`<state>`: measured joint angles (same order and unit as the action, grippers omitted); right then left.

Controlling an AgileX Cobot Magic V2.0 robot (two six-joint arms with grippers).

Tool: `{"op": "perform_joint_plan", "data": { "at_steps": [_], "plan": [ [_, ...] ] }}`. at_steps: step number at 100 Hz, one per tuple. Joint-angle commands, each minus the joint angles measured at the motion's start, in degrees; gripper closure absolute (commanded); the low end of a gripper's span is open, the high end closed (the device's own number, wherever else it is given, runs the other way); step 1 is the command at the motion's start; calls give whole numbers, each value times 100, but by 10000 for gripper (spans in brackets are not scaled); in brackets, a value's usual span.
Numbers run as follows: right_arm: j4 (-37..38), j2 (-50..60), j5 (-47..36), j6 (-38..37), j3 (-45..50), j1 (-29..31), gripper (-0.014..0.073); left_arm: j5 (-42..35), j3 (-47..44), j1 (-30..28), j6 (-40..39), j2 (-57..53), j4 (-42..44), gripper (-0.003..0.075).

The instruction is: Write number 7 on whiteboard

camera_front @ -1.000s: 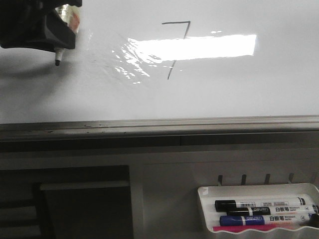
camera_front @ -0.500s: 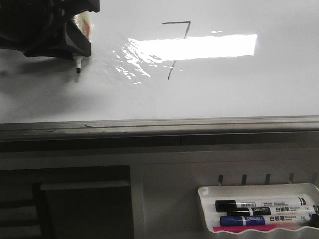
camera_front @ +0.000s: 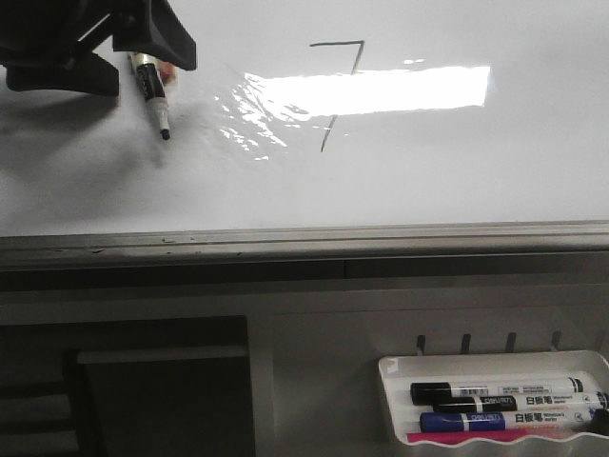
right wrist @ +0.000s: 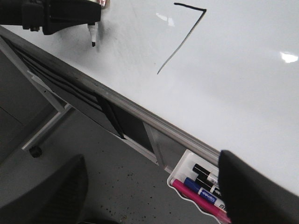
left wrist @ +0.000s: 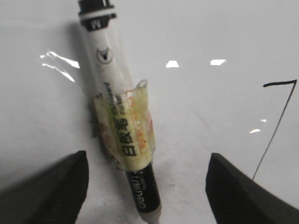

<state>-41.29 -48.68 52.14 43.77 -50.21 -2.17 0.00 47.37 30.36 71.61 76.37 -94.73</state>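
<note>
The thin dark hand-drawn number 7 point(camera_front: 338, 93) stands finished on the glossy white whiteboard point(camera_front: 457, 181). The left pincer point(left wrist: 145, 186) is spread apart around the taped white marker point(left wrist: 119, 121); the right pincer point(right wrist: 149, 196) is also apart. The loose marker may roll and smear the board.

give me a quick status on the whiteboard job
Left gripper open, marker lying loose on whiteboard. Right gripper open, empty. Number 7 drawn. Nothing obstructing.
</note>
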Motion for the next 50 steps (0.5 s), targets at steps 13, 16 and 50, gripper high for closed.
{"op": "perform_joint_plan", "data": {
  "at_steps": [13,16,50],
  "plan": [
    [-269,59,-298,25,-139,44,83,68,57,-19,-38,-649,317,206],
    [-269,59,-312,25,-139,44,83,68,19,-19,-38,-768,391,206],
    [-1085,95,-1324,25,-139,44,118,67,-258,-19,-2,-2522,1330,232]
  ]
}}
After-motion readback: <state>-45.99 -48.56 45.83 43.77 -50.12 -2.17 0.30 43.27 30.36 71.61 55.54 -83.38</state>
